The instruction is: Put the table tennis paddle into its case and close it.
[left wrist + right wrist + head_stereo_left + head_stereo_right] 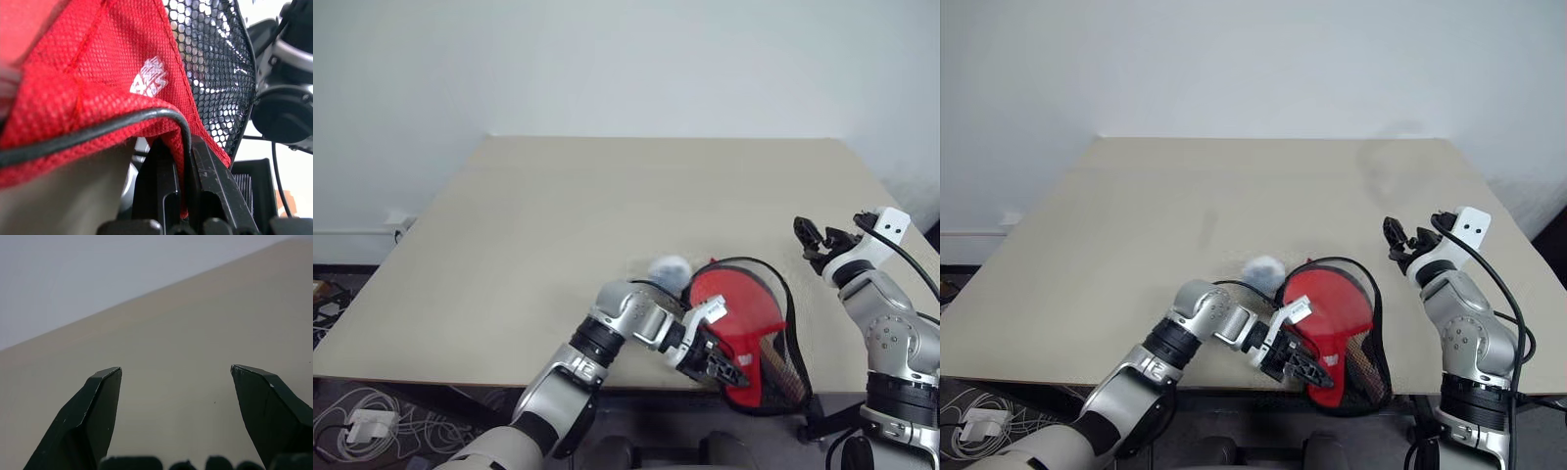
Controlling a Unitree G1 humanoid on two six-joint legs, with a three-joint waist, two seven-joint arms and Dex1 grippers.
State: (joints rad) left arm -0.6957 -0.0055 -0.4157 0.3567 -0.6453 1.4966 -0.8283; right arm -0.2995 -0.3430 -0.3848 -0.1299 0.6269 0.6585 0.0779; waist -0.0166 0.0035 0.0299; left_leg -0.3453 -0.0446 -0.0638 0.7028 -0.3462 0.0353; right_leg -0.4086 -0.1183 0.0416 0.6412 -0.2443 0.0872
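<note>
Left gripper (724,370) bent inward, pinching case (744,313) edge.

The case (98,73) is mostly red woven mesh cloth, kinda coarse up close, with a white printed logo and a smooth black piping cord along the edge. One panel is open black netting with a hexagon weave. The left gripper (183,196) fingers look like matt black hard plastic, a bit scuffed, and the right gripper (176,382) has the same matt finish. The table (558,225) is a smooth, matt beige top, probably laminate, hard to say.
</note>
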